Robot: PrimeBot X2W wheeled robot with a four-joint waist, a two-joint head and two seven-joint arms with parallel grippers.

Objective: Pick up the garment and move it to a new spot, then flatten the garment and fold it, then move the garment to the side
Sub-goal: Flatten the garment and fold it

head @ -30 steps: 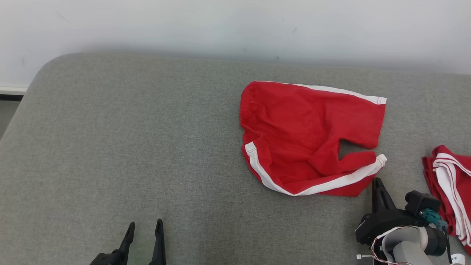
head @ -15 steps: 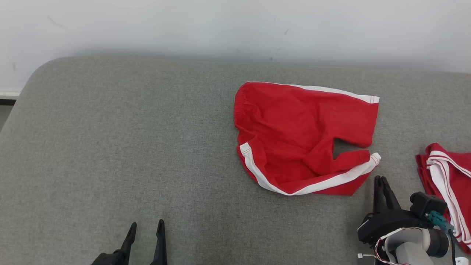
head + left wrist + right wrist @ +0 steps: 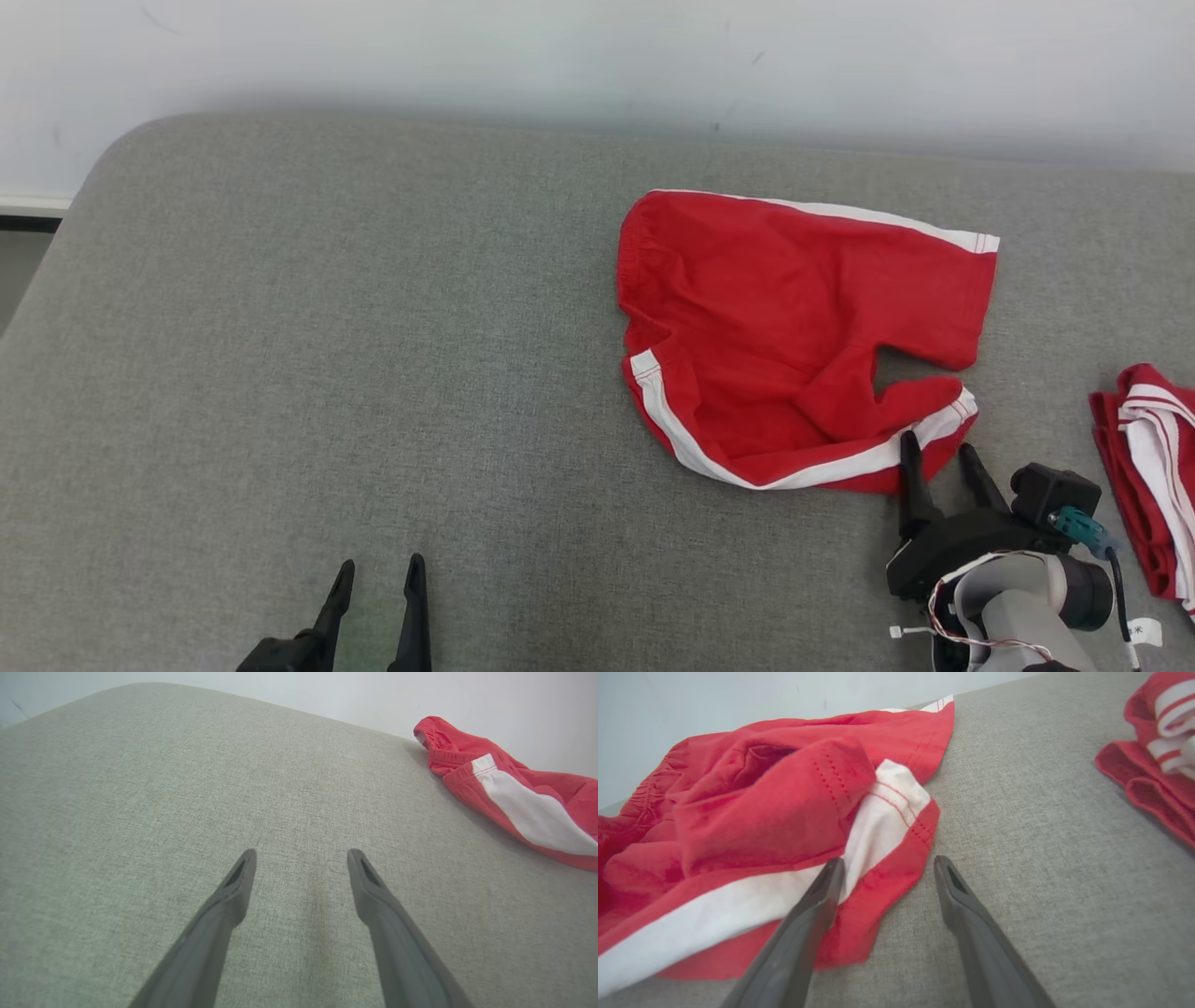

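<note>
Red shorts with white side stripes (image 3: 794,327) lie rumpled on the grey padded surface (image 3: 373,327), right of centre. My right gripper (image 3: 936,450) is open at the shorts' near right leg hem, one finger over the red-and-white hem (image 3: 896,858), the other over bare surface. The right wrist view shows that hem corner just ahead of the fingertips (image 3: 830,870). My left gripper (image 3: 377,577) stands open at the lower left, far from the shorts, holding nothing; in the left wrist view (image 3: 301,856) the shorts (image 3: 504,788) lie off to the upper right.
A second red garment with white stripes (image 3: 1148,457) is bunched at the right edge, also in the right wrist view's upper right (image 3: 1153,751). A white wall (image 3: 597,56) runs behind the surface. The surface's rounded far-left corner (image 3: 121,149) drops to the floor.
My right gripper has opened and moved forward to the shorts' near right hem. The head camera has shifted a little; the shorts lie as before. The left gripper has not moved.
</note>
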